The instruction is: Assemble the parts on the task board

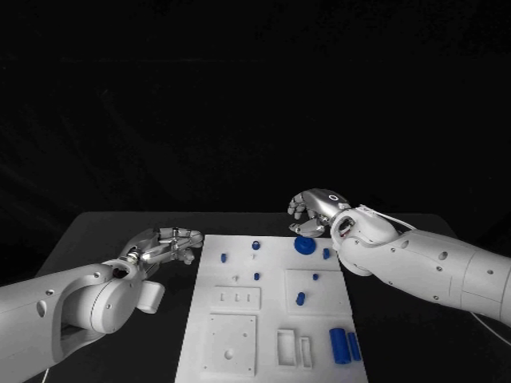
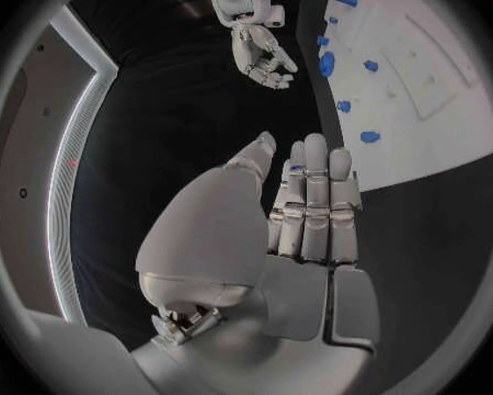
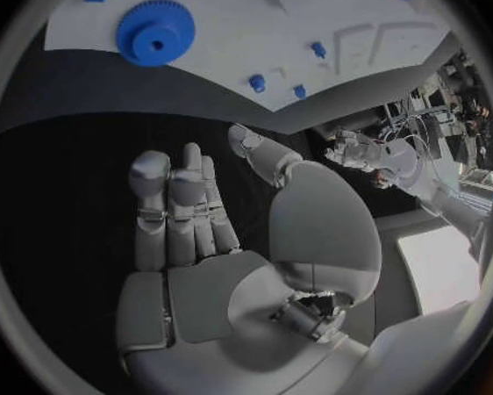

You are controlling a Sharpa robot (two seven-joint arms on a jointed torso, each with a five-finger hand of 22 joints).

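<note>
The right hand [image 1: 315,209] hangs over the black table [image 1: 117,231] just past the far edge of the white board [image 1: 273,319]. Its fingers [image 3: 181,206] are partly curled and close together with the thumb set apart, and nothing is in its grasp. The blue gear [image 1: 305,246] lies on the board just below and in front of this hand, close to its fingertips but not touching them; in the right wrist view the gear [image 3: 155,32] shows its toothed rim and a round hole in the middle.

The left hand [image 1: 164,244] hovers low beside the board's far-left corner, off the board, palm open and fingers [image 2: 317,193] stretched out side by side, holding nothing. The board's edge runs just beyond its fingertips.

Small blue pegs [image 1: 257,246] stand in the board's far part, between the two hands, and another peg [image 1: 302,300] stands further along, toward the middle. Two long blue bars [image 1: 339,345] lie side by side near the board's right edge, well away from either hand. Raised white blocks and frames [image 1: 231,343] sit on the board's near half.

No brand, label or writing can be read on the board, the parts or the arms
</note>
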